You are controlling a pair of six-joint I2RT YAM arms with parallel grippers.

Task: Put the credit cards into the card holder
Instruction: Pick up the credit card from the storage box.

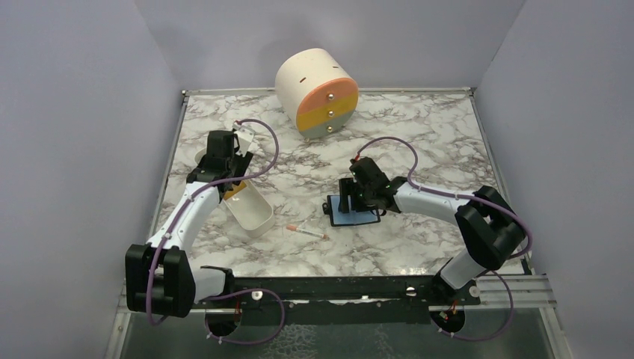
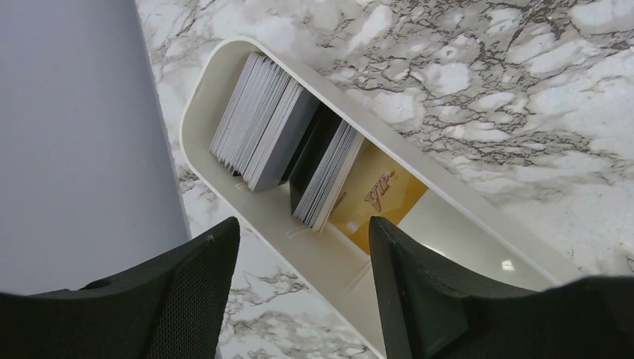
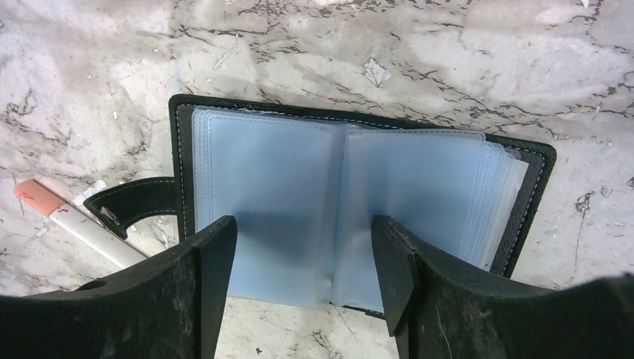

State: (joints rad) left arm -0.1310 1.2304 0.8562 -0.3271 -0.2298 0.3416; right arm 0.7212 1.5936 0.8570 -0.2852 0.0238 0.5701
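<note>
Black stitched card holder [image 3: 540, 183], glossy translucent sleeves [image 3: 269, 179] on veined marble [image 3: 419, 52]

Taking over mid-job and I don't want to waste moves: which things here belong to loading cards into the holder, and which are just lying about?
Job: credit cards, stacked on edge in the white tray; orange-yellow card, same tray; card holder, lying open.
Lying about: white-and-pink stick; round drawer box at the back.

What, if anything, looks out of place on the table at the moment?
A white-and-pink stick lies loose between the white tray and the open card holder, belonging to neither. Nothing looks spilled or damaged.
</note>
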